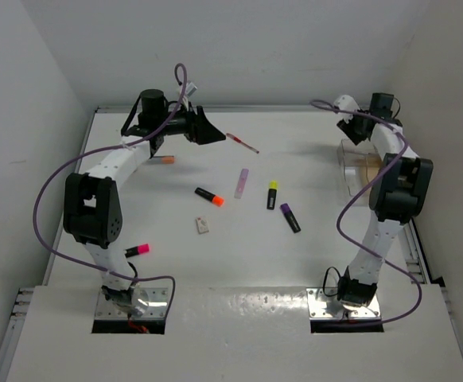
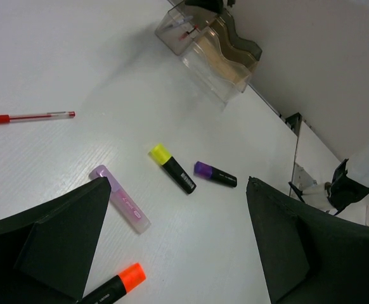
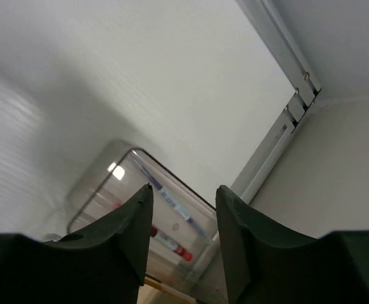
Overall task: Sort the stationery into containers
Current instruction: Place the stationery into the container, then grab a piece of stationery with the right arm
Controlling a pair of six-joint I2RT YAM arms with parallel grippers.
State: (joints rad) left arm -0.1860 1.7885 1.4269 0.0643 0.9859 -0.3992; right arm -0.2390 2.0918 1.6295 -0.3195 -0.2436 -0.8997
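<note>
On the white table lie a red pen, a pale lilac marker, highlighters with orange, yellow, purple and pink caps, and a tiny white eraser. My left gripper is open and empty, hovering at the far left just left of the red pen. Its wrist view shows the red pen, lilac marker, yellow, purple and orange highlighters. My right gripper is open and empty over the clear tray. The tray holds thin pens.
Another orange-capped piece pokes out from under the left arm. Tan-tinted clear holders stand beside the clear tray at the far right. The walls close in on three sides. The arm base plates sit at the near edge.
</note>
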